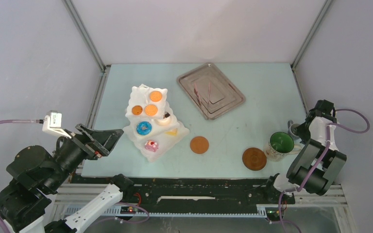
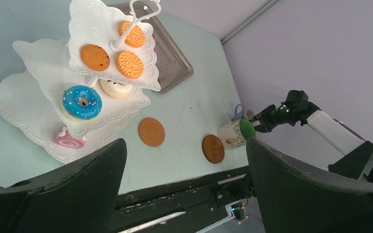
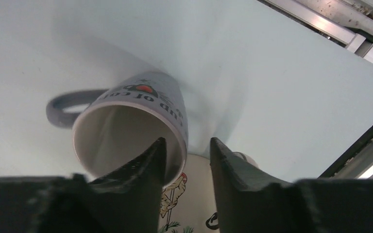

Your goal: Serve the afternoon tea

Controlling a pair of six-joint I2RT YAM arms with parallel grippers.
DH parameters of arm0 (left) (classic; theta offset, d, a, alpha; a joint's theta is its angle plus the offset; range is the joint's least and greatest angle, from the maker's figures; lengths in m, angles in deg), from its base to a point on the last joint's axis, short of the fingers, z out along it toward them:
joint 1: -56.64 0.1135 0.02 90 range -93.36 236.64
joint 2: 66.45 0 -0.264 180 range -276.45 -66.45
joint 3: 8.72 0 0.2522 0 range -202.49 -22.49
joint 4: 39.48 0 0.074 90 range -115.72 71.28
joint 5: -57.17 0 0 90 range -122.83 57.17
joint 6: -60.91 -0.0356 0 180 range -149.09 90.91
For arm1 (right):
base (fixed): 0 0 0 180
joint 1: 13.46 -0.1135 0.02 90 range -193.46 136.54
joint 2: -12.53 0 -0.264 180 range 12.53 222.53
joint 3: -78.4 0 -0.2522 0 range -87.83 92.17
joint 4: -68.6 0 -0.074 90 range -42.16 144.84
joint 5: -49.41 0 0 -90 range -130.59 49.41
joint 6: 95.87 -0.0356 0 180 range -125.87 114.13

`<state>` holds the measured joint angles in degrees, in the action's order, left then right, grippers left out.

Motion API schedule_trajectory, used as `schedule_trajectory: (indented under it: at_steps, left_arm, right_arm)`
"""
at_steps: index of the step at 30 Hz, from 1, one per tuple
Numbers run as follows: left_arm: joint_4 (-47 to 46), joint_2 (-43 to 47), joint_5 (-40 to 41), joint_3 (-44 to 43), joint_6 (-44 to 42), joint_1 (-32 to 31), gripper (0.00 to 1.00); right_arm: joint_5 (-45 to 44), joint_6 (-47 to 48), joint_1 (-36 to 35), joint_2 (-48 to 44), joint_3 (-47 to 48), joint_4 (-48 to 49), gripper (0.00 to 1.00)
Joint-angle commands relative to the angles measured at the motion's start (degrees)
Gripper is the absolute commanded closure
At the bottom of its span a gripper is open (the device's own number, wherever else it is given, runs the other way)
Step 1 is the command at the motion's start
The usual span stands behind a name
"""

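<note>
Two coasters lie bare: left coaster [image 1: 199,144] at 6 o'clock on table, right coaster [image 1: 254,158] at 5 o'clock. Pastries [image 1: 144,128] already fill white stand [image 1: 138,93], 9 o'clock. Green-lined mug [image 1: 281,143] sits off coaster, 4 o'clock; small white cup [image 3: 161,99] just past it, 1 o'clock. Drinks likely still to place. Right gripper [image 3: 187,143] half apart, astride cup wall, gap showing, not clamped. Left gripper [image 2: 184,143] wide apart, empty.

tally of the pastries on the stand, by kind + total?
orange biscuits: 3
blue doughnut: 1
cake slices: 2, a pink slice and a yellow slice
cream pastry, kind unclear: 1
Total: 7
</note>
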<state>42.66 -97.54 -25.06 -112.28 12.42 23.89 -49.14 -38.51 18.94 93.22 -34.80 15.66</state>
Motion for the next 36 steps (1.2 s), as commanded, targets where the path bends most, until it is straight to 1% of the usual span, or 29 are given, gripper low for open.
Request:
schedule_trajectory:
  at_steps: [1, 3, 5, 7, 11, 14, 18, 19, 21, 22, 24, 27, 29, 31, 34, 35, 36]
  left_arm:
    - [-0.5, 0.2, 0.2, 0.1, 1.5, 0.1, 0.01]
    - [-0.5, 0.1, 0.0, 0.3, 1.7, 0.1, 0.01]
    - [-0.7, 0.2, 0.0, 0.5, 2.0, 0.1, 0.01]
    - [-0.8, 0.2, -0.2, 0.8, 2.3, 0.1, 0.01]
    - [-1.5, 0.3, -0.7, 1.8, 3.1, 0.1, 0.01]
    - [-2.0, 0.4, -1.1, 2.5, 3.8, 0.1, 0.01]
    - [-2.7, 0.4, -1.4, 3.2, 4.5, 0.2, 0.02]
    - [-2.8, 0.4, -1.4, 3.3, 4.6, 0.1, 0.02]
    - [-3.0, 0.6, -1.3, 3.8, 4.9, 0.1, 0.02]
    - [-3.1, 0.7, -1.3, 4.0, 5.0, 0.2, 0.02]
    - [-3.2, 0.8, -1.2, 4.5, 5.4, 0.1, 0.02]
    - [-3.6, 1.3, -1.1, 5.4, 5.9, 0.1, 0.02]
    - [-3.8, 1.6, -1.1, 6.0, 6.3, 0.1, 0.02]
    - [-4.1, 1.8, -1.1, 6.5, 6.6, 0.2, 0.02]
    - [-4.3, 1.8, -1.2, 7.2, 6.6, 0.2, 0.02]
    - [-4.4, 1.8, -1.2, 7.4, 6.6, 0.2, 0.02]
    - [-4.5, 1.7, -1.3, 7.5, 6.7, 0.1, 0.02]
  right_arm:
    - [-0.2, -0.6, 0.3, 0.8, 0.9, 0.0, 0.67]
    - [-0.3, -0.4, 0.3, 1.5, 2.0, -0.9, 0.82]
    - [-0.7, -0.4, 0.3, 2.1, 3.6, -2.1, 0.93]
    - [-0.7, -0.2, 0.3, 2.2, 5.1, -3.0, 1.00]
    - [0.9, -0.1, 0.3, 0.5, 8.8, -4.0, 1.00]
    - [4.7, -0.4, 0.0, -2.6, 11.1, -3.4, 1.00]
    - [17.4, -0.4, -1.5, -8.5, 12.2, 0.2, 1.00]
    - [19.0, -0.3, -2.6, -10.2, 12.2, 1.4, 1.00]
    - [24.2, 1.1, -6.3, -12.5, 12.4, 4.2, 1.00]
    - [25.2, 1.8, -8.8, -13.3, 12.7, 4.5, 1.00]
    - [26.2, 3.2, -14.4, -14.4, 12.8, 4.7, 1.00]
    - [25.3, 5.0, -24.5, -14.4, 12.8, 2.7, 1.00]
    - [23.5, 6.4, -32.5, -13.5, 12.8, 1.0, 1.00]
    - [18.9, 7.0, -41.2, -12.2, 12.8, -1.1, 1.00]
    - [14.8, 6.6, -54.1, -8.9, 12.4, -1.4, 1.00]
    - [12.9, 6.1, -56.5, -7.6, 12.6, -1.8, 1.00]
    - [11.1, 5.1, -60.4, -6.0, 12.8, -2.1, 1.00]
